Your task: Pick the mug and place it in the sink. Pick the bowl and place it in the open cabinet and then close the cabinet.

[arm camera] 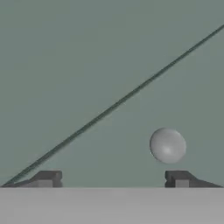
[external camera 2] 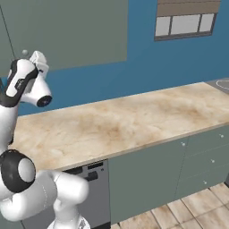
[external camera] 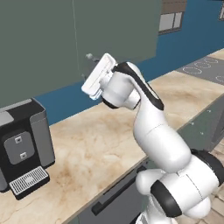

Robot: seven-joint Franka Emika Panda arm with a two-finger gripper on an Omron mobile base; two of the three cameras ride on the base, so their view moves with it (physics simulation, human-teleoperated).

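Note:
My gripper (arm camera: 113, 179) is raised in front of the grey-green wall cabinet (arm camera: 87, 52), its two dark fingertips (arm camera: 47, 178) spread wide and holding nothing. The cabinet's round pale knob (arm camera: 167, 145) sits just above the right fingertip, apart from it. A seam between two flat door panels runs diagonally across the hand view, and the panels lie flush. From the left base view, the gripper (external camera: 89, 69) points at the cabinet (external camera: 43, 43) just below the knob (external camera: 89, 56). From the right, the gripper (external camera 2: 33, 57) is beside the knob (external camera 2: 24, 53). The mug, the bowl and the sink are out of view.
A black coffee machine (external camera: 24, 144) stands on the marble counter (external camera: 109, 131) at the left. The counter (external camera 2: 125, 120) runs right to a cooktop (external camera 2: 221, 83). Below it are a dishwasher (external camera 2: 89, 188) and grey-green drawers (external camera 2: 201, 161). A window (external camera 2: 188, 20) is set in the blue wall.

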